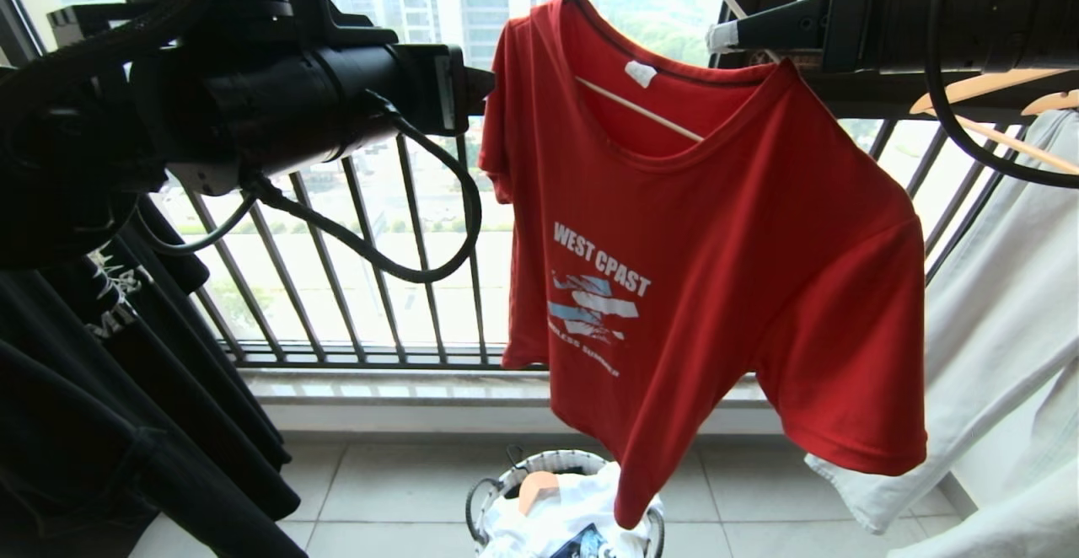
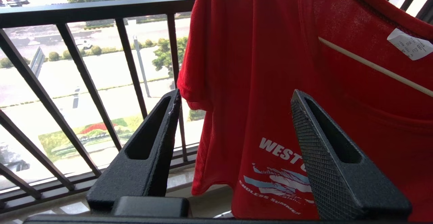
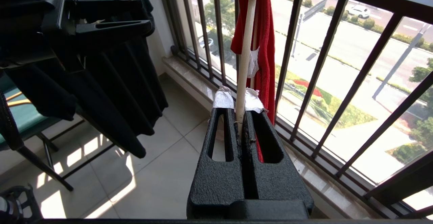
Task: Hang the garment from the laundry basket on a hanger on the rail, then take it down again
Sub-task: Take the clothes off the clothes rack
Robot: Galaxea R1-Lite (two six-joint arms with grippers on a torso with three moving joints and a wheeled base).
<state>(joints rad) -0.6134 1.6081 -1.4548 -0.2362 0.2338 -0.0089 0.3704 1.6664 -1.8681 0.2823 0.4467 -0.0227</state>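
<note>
**Red shirt on hanger, right claw clamped on the rod**

The red T-shirt [image 1: 700, 263] hangs on the thin white hanger [image 1: 641, 109], above the basket [image 1: 563, 503] at six o'clock on the floor. The right claw [image 3: 239, 122] is pinched together on the hanger's rod at the shirt's two o'clock shoulder. The left claw [image 2: 233, 129] stands apart, empty, at the sleeve near ten o'clock, seemingly just clear of the cloth. Black shirts [image 1: 126, 389] hang at eight o'clock.

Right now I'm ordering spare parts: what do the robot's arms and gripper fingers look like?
Both arms are black, with looping black cables. The left gripper has wedge-shaped, slotted black fingers with cross-hatched pads. The right gripper is the same shape, its fingertips wrapped in white tape.
</note>
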